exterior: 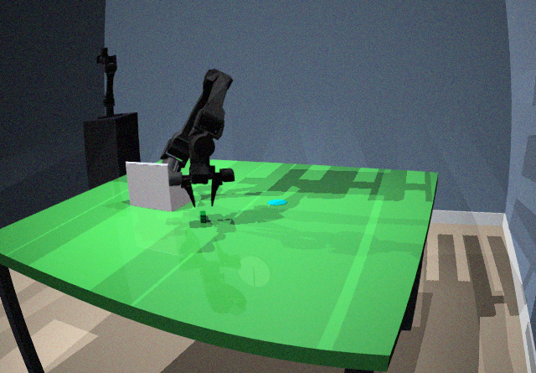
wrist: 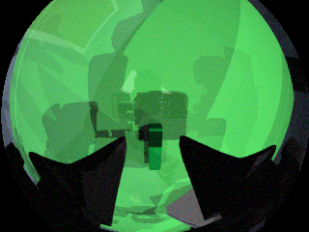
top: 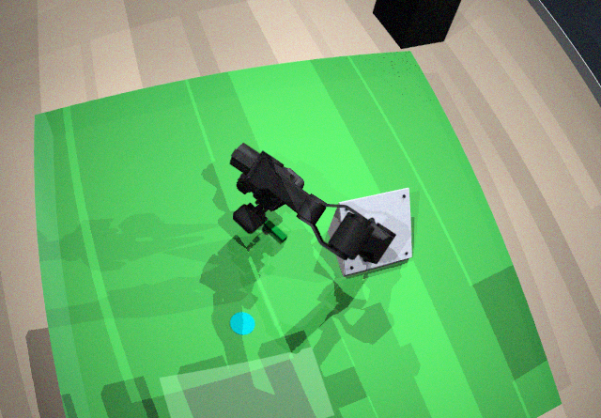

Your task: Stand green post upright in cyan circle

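Observation:
The green post [top: 278,232] [exterior: 203,217] [wrist: 154,157] lies on the green table, partly in shadow. In the top view its one end is hidden under the arm. My gripper [exterior: 203,205] [wrist: 153,141] is open and empty, pointing down. Its two fingertips are above the post, one to each side of it in the wrist view, and do not touch it. In the top view the fingertips are hidden by the arm. The flat cyan circle [top: 241,323] [exterior: 276,202] lies on the table away from the post, with nothing on it. It is not seen in the wrist view.
A pale block [top: 388,205] [exterior: 147,187] stands at the arm's base, close to the post; part of it shows in the wrist view [wrist: 185,209]. The green table [top: 146,136] [exterior: 281,299] carries shadows and reflections. A black pedestal [top: 422,6] [exterior: 101,147] stands beyond the table.

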